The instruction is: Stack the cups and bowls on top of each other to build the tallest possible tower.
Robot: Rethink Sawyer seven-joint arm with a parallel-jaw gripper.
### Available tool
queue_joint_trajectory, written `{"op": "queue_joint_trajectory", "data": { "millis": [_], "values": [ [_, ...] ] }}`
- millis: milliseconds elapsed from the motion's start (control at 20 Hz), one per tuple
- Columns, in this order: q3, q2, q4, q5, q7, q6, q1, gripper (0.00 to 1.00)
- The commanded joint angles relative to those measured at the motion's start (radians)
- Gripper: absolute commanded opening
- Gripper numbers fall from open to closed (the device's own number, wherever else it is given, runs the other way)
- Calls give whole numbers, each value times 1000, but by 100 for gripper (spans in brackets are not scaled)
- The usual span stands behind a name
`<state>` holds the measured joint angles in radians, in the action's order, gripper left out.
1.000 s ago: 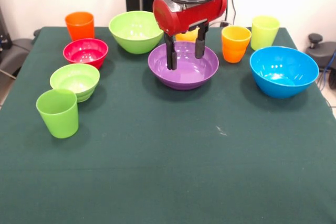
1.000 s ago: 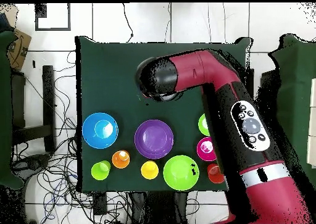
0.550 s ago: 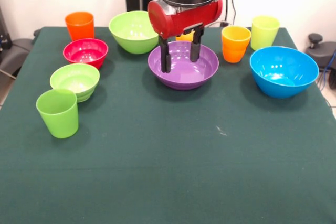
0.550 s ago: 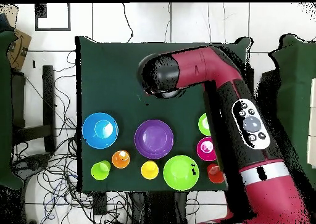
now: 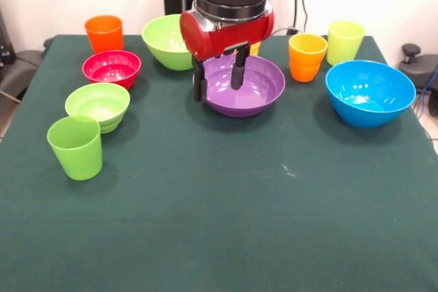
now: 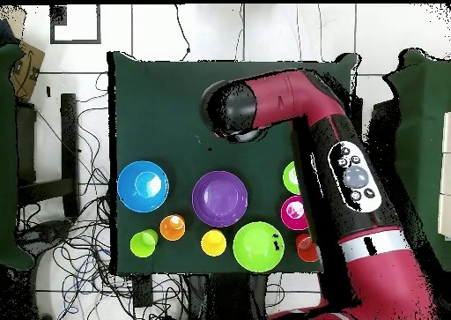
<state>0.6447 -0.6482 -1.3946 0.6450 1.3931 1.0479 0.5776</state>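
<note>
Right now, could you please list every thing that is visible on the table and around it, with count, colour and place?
purple bowl: 1, purple, wide and shallow, table centre toward the back.
blue bowl: 1, blue, right side.
large lime green bowl: 1, lime green, back, left of centre, partly behind the arm.
red bowl: 1, red, left side.
small lime green bowl: 1, lime green, left, in front of the red one.
green cup: 1, green, front left.
orange cup: 1, orange, back left corner.
orange-yellow cup: 1, back right.
yellow-green cup: 1, back right corner.
yellow cup: 1, behind the purple bowl.
table: 1, dark green cloth.
arm: 1, red and black.
gripper: 1, black fingers, open, high above the table, in front of the purple bowl.
</note>
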Motion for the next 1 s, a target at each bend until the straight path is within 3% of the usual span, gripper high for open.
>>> {"op": "queue_joint_trajectory", "data": {
  "millis": [50,400,650,1000],
  "values": [
    [-107,63,65,96,77,-35,-75,100],
    [-167,101,138,80,222,-92,-118,100],
    [-192,160,251,80,232,-80,-154,100],
    [-197,202,333,43,246,-64,-209,100]
  ]
}}
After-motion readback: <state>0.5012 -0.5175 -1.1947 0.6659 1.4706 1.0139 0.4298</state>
